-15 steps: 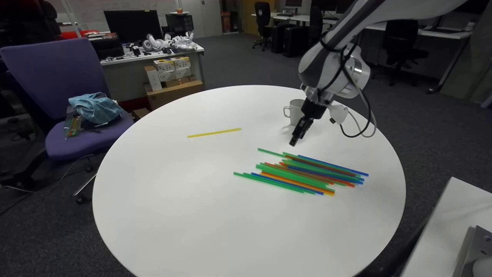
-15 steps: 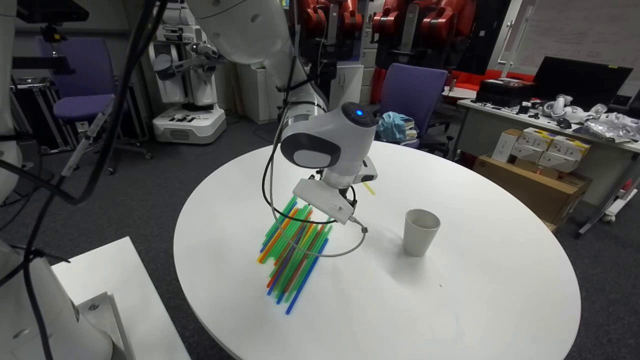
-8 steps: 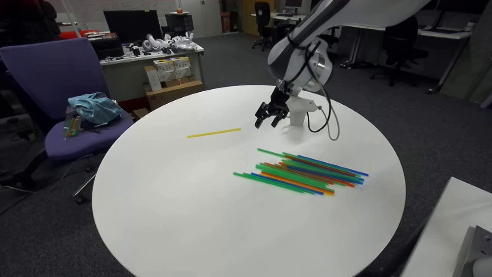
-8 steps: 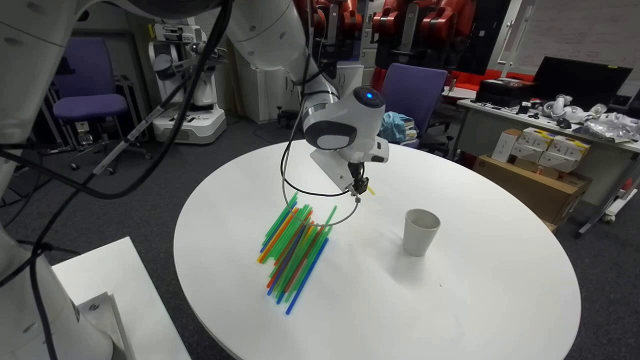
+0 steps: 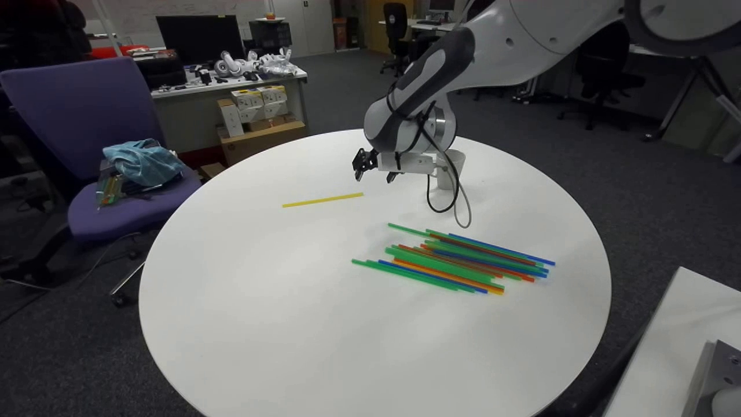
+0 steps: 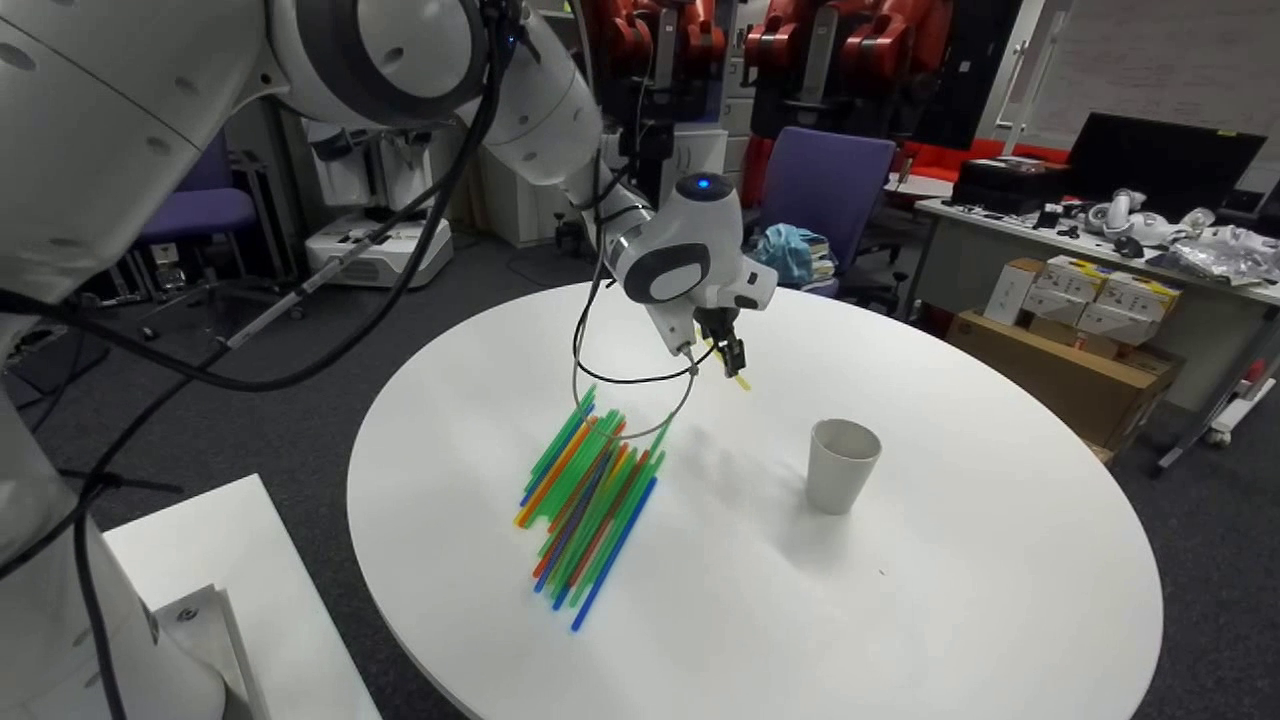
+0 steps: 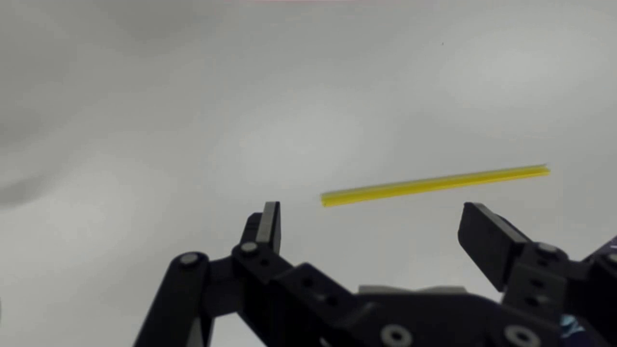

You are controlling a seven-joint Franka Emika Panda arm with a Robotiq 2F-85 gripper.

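In the wrist view my gripper is open, its two black fingers wide apart with nothing between them. A single yellow straw lies on the white table just past the fingertips, slanting across the view. Seen from outside, the gripper hovers above the table near one end of that straw, not touching it. A bundle of green, blue, red and orange straws lies loosely together on the table. Behind the wrist stands a white mug, partly hidden there but plain as an upright mug elsewhere.
The round white table has a curved edge all round. Beyond it stand a purple chair with a blue cloth, and cardboard boxes under a desk. A cable loop hangs from the wrist above the table.
The gripper has moved away from beside the straw bundle towards the yellow straw, and the wrist has turned so both fingers show apart. Straws and mug stay where they were.
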